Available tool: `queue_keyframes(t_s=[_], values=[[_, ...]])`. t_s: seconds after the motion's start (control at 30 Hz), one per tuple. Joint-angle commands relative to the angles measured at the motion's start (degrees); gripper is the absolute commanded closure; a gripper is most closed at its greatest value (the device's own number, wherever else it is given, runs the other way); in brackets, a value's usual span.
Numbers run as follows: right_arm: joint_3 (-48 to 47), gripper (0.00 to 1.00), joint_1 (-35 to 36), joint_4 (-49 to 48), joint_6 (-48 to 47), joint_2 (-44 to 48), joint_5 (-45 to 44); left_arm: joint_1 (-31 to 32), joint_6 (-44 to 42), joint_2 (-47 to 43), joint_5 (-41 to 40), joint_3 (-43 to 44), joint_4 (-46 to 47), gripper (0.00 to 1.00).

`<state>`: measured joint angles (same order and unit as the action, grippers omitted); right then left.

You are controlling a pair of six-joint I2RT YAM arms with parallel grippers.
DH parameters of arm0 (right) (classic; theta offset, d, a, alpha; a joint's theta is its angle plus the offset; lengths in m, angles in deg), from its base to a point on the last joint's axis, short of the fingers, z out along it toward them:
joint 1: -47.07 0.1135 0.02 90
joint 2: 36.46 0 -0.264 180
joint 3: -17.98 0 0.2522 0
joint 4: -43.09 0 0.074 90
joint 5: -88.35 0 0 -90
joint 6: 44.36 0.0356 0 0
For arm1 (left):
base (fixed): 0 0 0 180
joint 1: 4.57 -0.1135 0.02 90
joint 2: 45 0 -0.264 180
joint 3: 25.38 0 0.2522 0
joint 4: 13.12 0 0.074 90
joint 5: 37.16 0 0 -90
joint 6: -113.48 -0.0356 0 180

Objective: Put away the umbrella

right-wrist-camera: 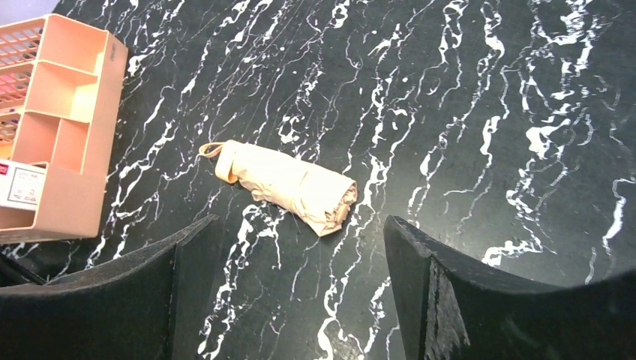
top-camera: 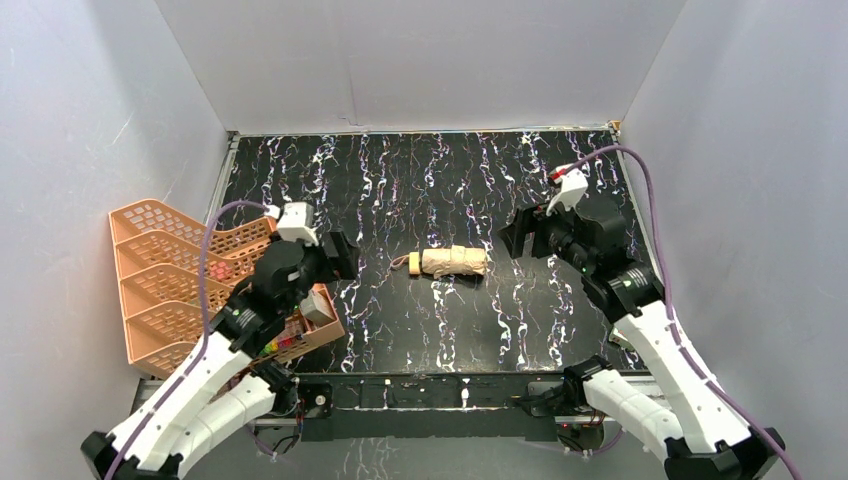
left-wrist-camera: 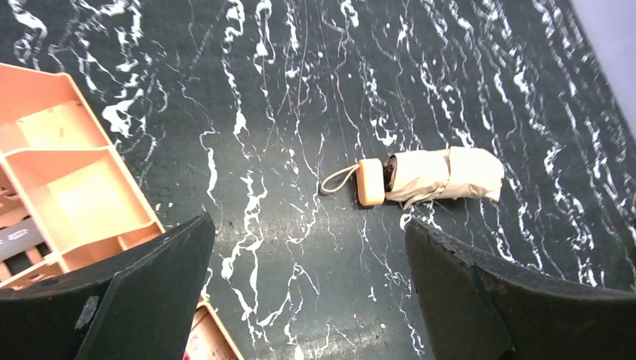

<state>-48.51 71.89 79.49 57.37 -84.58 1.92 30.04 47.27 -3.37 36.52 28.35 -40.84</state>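
Lying rolled on the table, the umbrella sits just ahead of both sets of fingertips, touching neither. Left gripper and right gripper: fingers apart, empty. Probably light, soft canopy over a stiff core; grip across mid-roll, not the slack wrist loop.

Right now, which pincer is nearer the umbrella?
Right. The right pincer hangs just off the canopy end of the umbrella; the left pincer sits farther off, beyond its handle.

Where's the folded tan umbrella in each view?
Top external: folded tan umbrella near centre of frame.
Left wrist: umbrella right of centre, handle leftward.
Right wrist: umbrella left of centre, strap upper left.
Shared landmark: orange plastic mesh tray rack, left side in all three.
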Motion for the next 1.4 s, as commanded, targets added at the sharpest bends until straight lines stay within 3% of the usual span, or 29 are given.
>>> queue_keyframes(t_s=[0.0,0.13,0.2,0.37,1.37], values=[[1.34,0.11,0.06,1.86,-2.04,5.33,-4.89,-0.33,1.75,-5.07,-3.36,-0.61,-6.82,0.02],[5.82,0.02,0.01,1.58,-0.83,10.10,-10.25,-0.33,0.22,-5.36,-1.85,0.87,-10.32,0.02],[7.26,0.01,0.00,2.28,0.07,11.96,-12.46,-0.33,-1.15,-5.36,-0.40,1.42,-10.99,0.02],[9.85,0.01,0.07,3.55,1.01,14.39,-15.18,-0.33,-0.30,-5.93,-5.80,1.17,-12.66,0.02],[16.27,0.01,0.09,0.97,-0.65,20.35,-15.04,1.90,0.28,-9.93,-8.50,-0.15,-13.85,0.02]])
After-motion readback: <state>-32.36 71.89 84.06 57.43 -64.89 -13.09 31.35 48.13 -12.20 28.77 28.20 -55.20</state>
